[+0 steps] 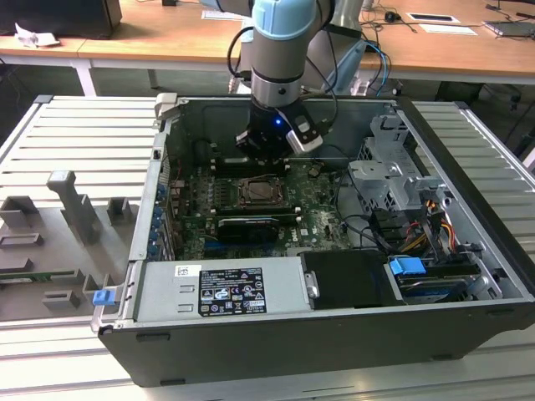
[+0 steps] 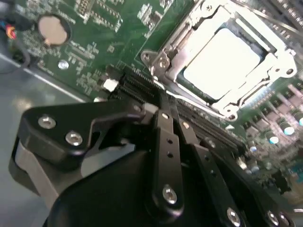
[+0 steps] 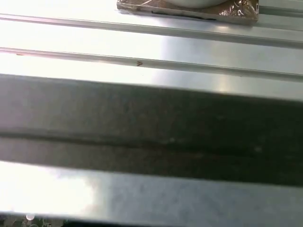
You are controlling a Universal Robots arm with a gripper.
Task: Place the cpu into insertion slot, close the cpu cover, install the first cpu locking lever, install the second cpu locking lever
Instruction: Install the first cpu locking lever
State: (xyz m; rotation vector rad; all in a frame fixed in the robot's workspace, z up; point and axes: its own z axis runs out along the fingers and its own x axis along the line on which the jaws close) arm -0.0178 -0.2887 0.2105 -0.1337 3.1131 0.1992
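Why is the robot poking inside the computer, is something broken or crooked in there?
Nothing looks broken. The cpu sits flat and straight in the slot, with the cover down around it. The gripper is just beside it, holding nothing.

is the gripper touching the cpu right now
Apart. In the second wrist view the gripper sits short of the cpu, with the cpu cover edge between them.
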